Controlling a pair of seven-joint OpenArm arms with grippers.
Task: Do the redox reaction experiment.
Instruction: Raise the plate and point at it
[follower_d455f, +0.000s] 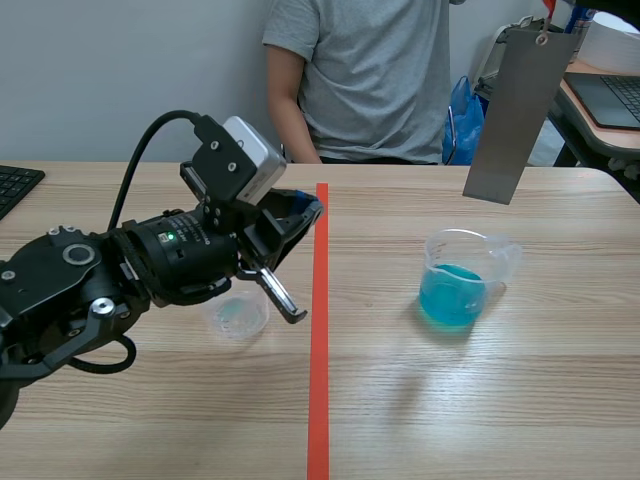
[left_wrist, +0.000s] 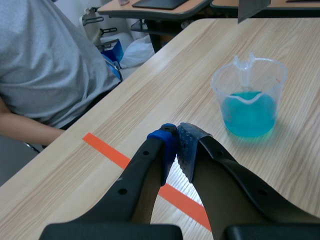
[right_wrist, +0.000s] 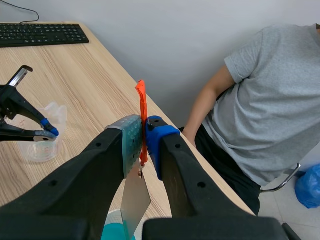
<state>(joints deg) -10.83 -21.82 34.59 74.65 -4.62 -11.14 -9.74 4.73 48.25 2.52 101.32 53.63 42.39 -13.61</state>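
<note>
Metal strip (follower_d455f: 510, 115), clamped in right end effector (right_wrist: 145, 142), hangs over beaker (follower_d455f: 455, 290); left end effector (left_wrist: 176, 145) closed near cup (follower_d455f: 238, 316).

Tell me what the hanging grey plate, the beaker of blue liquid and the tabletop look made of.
The plate: probably sheet metal, dull grey, thin, flat, hung by an orange strip. The beaker: most likely clear plastic, with moulded spout and rim; glass not excluded. The table: pale wood grain, matt, possibly laminate.

Matt metal strip (follower_d455f: 520, 115), clear plastic beaker (follower_d455f: 462, 280), wooden table (follower_d455f: 480, 400)
</note>
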